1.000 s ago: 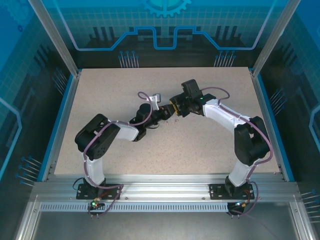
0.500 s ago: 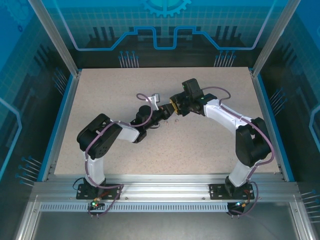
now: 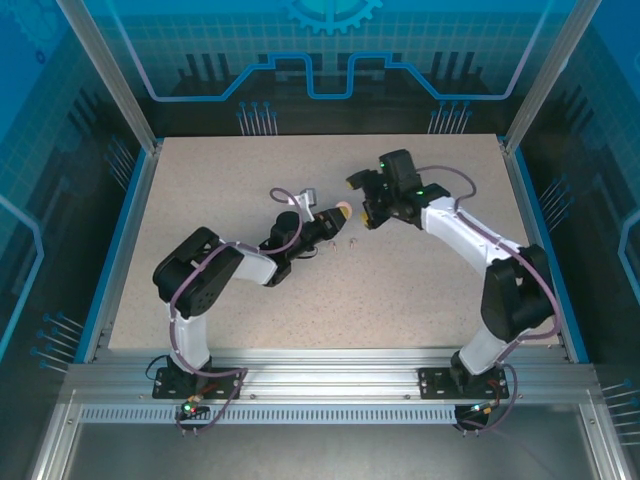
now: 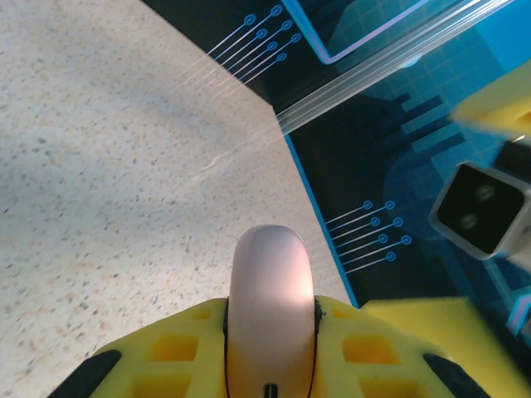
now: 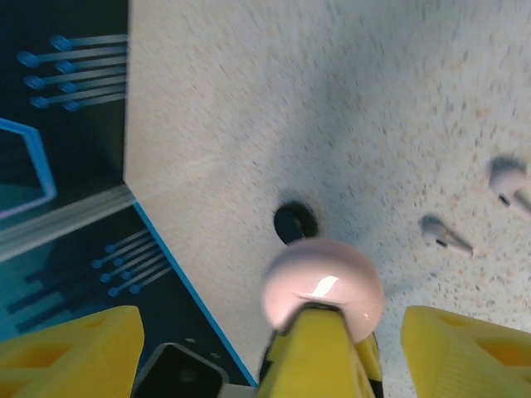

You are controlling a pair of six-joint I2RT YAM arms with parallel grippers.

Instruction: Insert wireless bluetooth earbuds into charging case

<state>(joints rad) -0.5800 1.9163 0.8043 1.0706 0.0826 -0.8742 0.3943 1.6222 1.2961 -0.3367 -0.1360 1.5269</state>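
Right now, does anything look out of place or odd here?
Two pale pink earbuds lie loose on the table, apart from each other and outside the pink case. The left fingers clamp the case, which looks closed. Nothing looks spilled or damaged.

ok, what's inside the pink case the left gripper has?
Can't tell. The case looks closed, clamped in the left gripper, so its inside is hidden. Two pale earbuds lie outside it on the table.

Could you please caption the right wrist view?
Open right gripper facing the pink case, two pale earbuds lying on the table.
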